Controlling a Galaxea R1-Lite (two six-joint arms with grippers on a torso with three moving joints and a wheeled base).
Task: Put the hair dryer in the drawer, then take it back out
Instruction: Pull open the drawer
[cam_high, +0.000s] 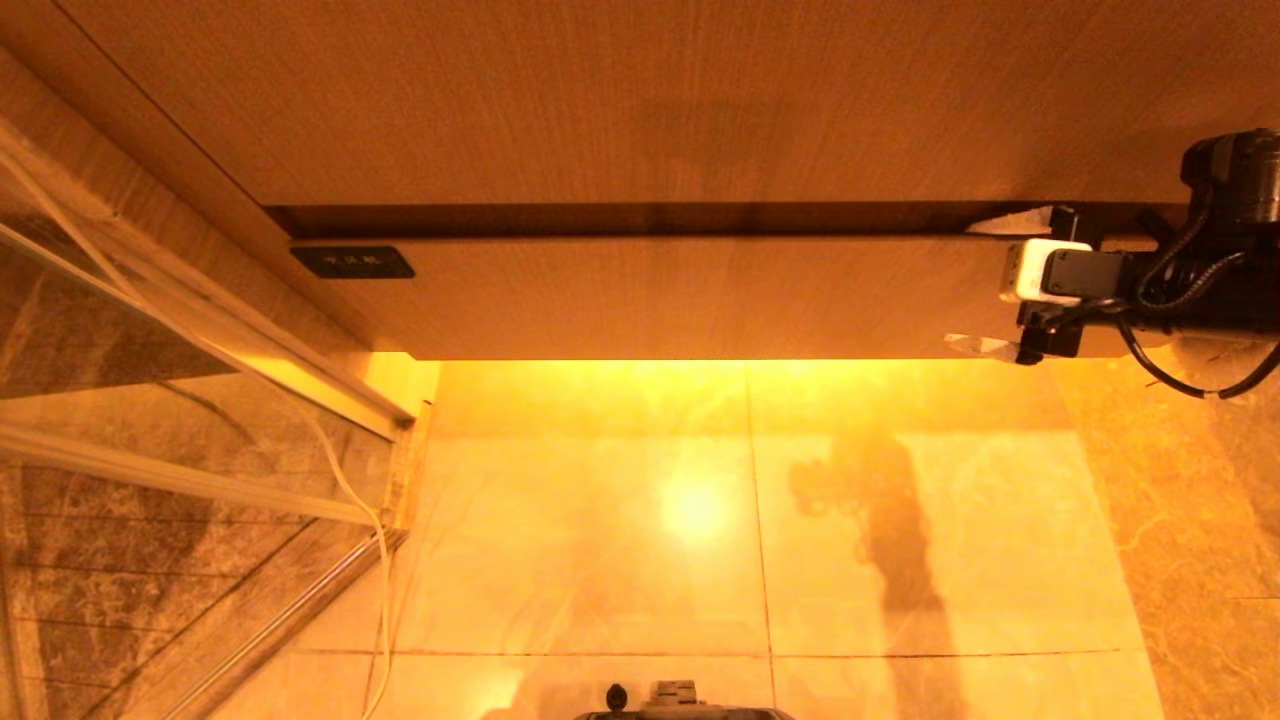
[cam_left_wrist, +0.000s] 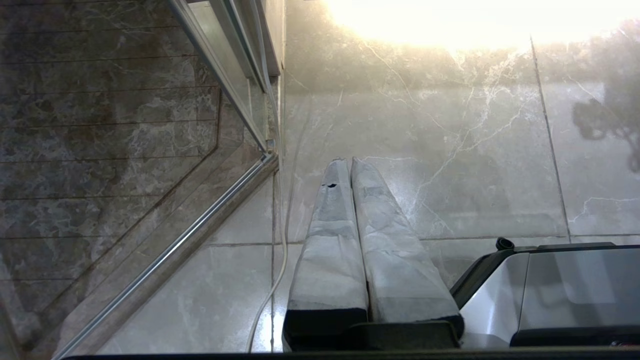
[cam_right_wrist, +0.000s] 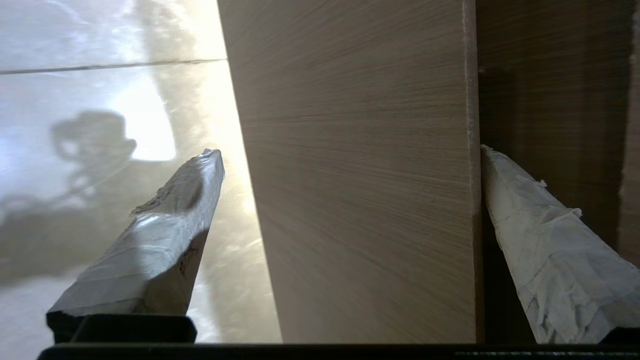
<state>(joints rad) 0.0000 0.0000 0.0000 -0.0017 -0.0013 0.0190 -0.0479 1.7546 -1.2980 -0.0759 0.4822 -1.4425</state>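
Observation:
The drawer (cam_high: 680, 300) shows only its light wood-grain front, with a small dark label (cam_high: 352, 262) at the left end; its inside is hidden. My right gripper (cam_high: 978, 286) is open at the front's right end and straddles it. One finger sits in the dark gap above the front, the other below its lower edge. The right wrist view shows the drawer front (cam_right_wrist: 360, 175) filling the space in my right gripper (cam_right_wrist: 348, 152). My left gripper (cam_left_wrist: 348, 161) is shut and empty, parked over the floor. The hair dryer is out of view.
A plain wood panel (cam_high: 640, 100) runs above the drawer. A glass partition (cam_high: 150, 420) with a metal rail stands on the left, with a white cable (cam_high: 340, 480) hanging beside it. Shiny marble floor tiles (cam_high: 900, 560) lie below. My base (cam_left_wrist: 560, 290) is at the near edge.

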